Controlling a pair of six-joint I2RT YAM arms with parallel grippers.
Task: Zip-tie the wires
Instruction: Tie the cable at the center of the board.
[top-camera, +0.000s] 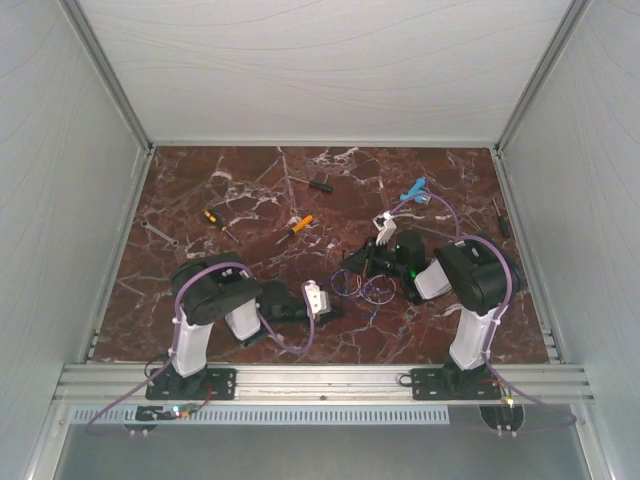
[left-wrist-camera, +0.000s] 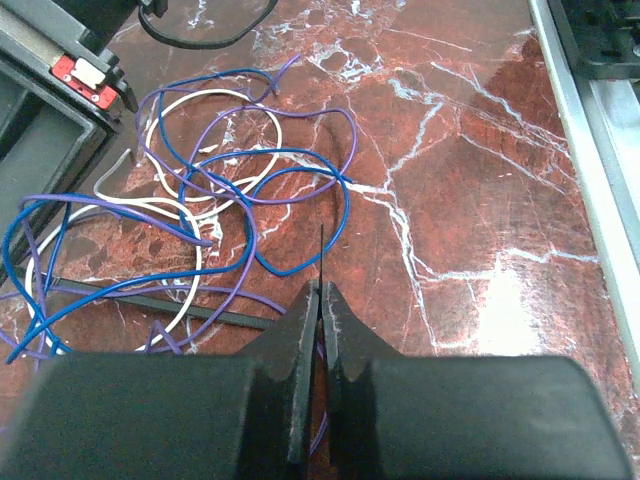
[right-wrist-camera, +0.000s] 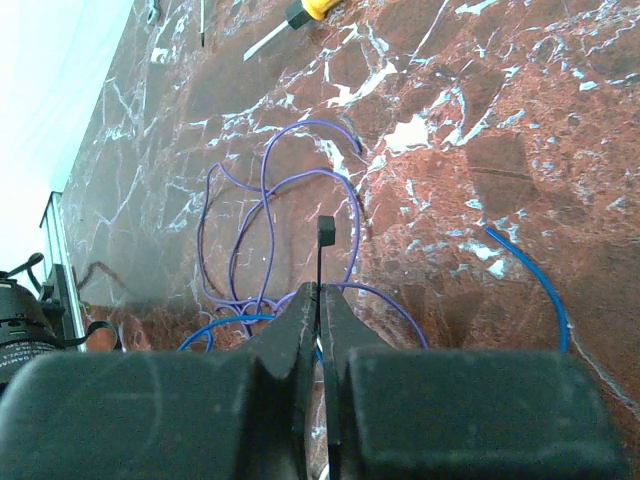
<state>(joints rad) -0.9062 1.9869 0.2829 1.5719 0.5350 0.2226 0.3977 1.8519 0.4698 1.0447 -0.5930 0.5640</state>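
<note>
Right gripper (right-wrist-camera: 320, 300): closed on zip tie (right-wrist-camera: 325, 232), head standing just above the tips.

Left gripper (left-wrist-camera: 322, 312): closed; thin black sliver projects between the tips, likely the tie's tail.

Wires (left-wrist-camera: 240, 195): loose blue, purple and white loops flat on the marble tabletop (left-wrist-camera: 470, 200), just ahead of both grippers.

Judgement: very light, springy, slick; loops will splay. Best hold is where strands cross, bunched together.

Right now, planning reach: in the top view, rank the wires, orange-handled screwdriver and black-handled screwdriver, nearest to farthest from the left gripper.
From the left gripper:
1. wires, just right of it
2. orange-handled screwdriver, farther back
3. black-handled screwdriver, near the back
</note>
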